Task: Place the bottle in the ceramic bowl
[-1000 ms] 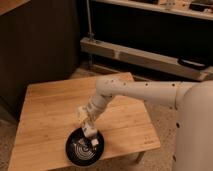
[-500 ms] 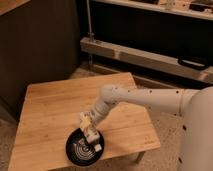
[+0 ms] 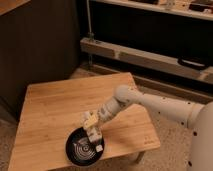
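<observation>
**Gripper over the bowl's rim**

The gripper [image 3: 92, 131] hangs at the upper right rim of the black bowl [image 3: 79, 151], which sits near the front edge of the wooden worktop [image 3: 50, 107]. A small white bottle [image 3: 98, 148] lies at the bowl's right side, just below the gripper. Whether the fingers grasp it, I cannot tell.

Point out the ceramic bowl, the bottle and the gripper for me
ceramic bowl [image 3: 75, 150]: camera view, on its black ringed inside, left part.
bottle [image 3: 98, 148]: camera view, on the white end lying in the bowl.
gripper [image 3: 92, 131]: camera view, over the bowl's upper right rim.
</observation>
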Available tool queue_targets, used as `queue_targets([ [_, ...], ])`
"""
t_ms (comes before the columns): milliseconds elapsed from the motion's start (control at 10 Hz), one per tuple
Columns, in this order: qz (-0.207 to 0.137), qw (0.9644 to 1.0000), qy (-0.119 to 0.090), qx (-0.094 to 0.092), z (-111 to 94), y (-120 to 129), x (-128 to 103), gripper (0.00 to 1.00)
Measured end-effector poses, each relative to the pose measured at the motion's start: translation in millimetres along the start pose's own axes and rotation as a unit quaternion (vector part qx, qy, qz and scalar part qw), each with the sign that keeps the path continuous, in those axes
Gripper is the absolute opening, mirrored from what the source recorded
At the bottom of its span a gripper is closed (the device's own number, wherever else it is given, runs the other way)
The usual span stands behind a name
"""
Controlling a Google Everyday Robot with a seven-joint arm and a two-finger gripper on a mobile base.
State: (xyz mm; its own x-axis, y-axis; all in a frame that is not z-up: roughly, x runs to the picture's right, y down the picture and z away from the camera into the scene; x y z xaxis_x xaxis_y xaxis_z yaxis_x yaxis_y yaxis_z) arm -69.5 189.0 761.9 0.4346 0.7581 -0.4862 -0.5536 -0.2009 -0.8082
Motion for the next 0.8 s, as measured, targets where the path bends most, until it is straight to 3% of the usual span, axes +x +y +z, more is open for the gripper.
queue_targets([
  [100,0.002,0.9999,-0.004,-0.017,-2.5,-1.0,-0.4,0.8],
  [800,0.001,0.9999,-0.002,-0.017,-1.0,-1.0,0.2,0.8],
])
